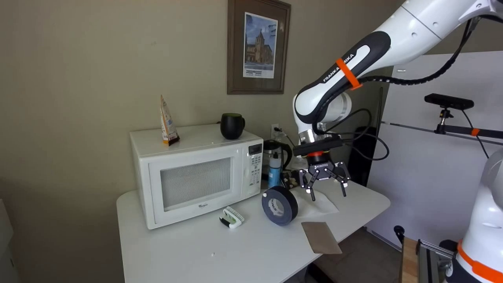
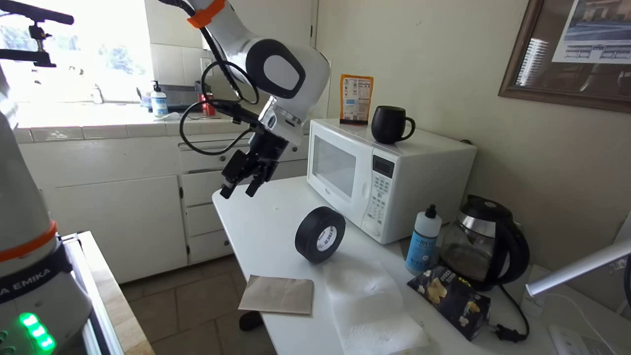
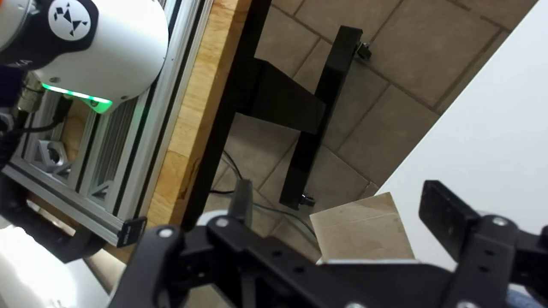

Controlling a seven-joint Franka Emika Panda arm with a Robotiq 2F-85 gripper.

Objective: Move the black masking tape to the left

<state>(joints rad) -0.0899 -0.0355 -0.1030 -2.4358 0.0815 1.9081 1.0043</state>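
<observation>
The black masking tape (image 1: 290, 204) is a thick black ring standing on its edge on the white table, with a greyish core and white label. It also shows in an exterior view (image 2: 309, 236). It is out of view in the wrist view. My gripper (image 1: 329, 193) is open and empty, its two fingers wide apart. It hangs in the air, apart from the tape, also seen in an exterior view (image 2: 238, 191). In the wrist view my gripper (image 3: 338, 205) has a brown paper piece, floor and table edge behind its fingers.
A white microwave (image 1: 196, 177) bearing a black mug (image 1: 232, 126) and a pouch (image 1: 168, 124) stands behind. A brush (image 1: 232, 218), a brown paper piece (image 2: 277, 295), a paper towel (image 2: 372, 310), a blue bottle (image 2: 423, 241), a kettle (image 2: 475, 241) and a black bag (image 2: 453, 301) lie around the tape.
</observation>
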